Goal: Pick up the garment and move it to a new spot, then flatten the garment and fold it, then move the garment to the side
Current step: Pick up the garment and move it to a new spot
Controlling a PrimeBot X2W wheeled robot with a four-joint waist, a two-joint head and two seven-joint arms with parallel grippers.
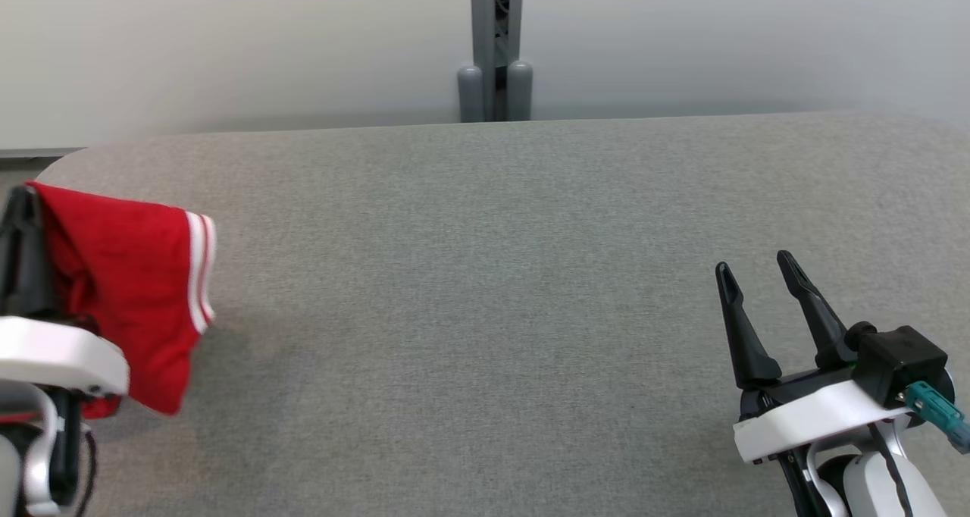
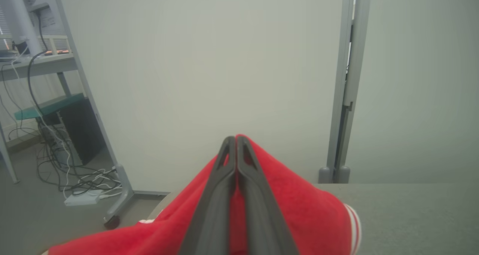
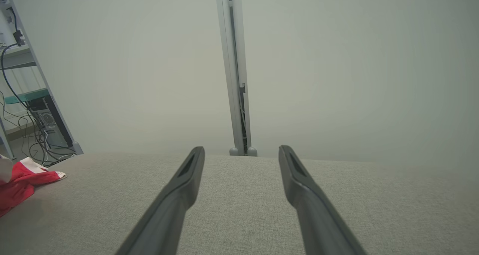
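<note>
**Garment lifted at the left edge; placing, flattening, folding and side move not yet done**

Progress: The left gripper [image 1: 23, 198] is clenched on the red garment [image 1: 140, 274]. The garment hangs bunched from the closed fingers over the left edge of the table [image 1: 492, 297], near its far left corner, with the white-striped hem turned toward the table's middle. A soft shadow lies under it, so I judge it raised. Whether the lowest fold brushes the surface I cannot tell.

Judgement: pick-up is done and the carry to a new spot is the step in hand. The right gripper [image 1: 754, 263] is released, fingers apart with nothing between them, over the front right of the table.

Views: The left wrist view shows the pinch itself, both fingers pressed together with cloth draped on either side. It also shows a rack [image 2: 56, 79] and cables [image 2: 75, 176] beyond the table's left edge. The head view adds how much cloth hangs below the grip. The right wrist view shows the garment side-on, low at the far left.
</note>
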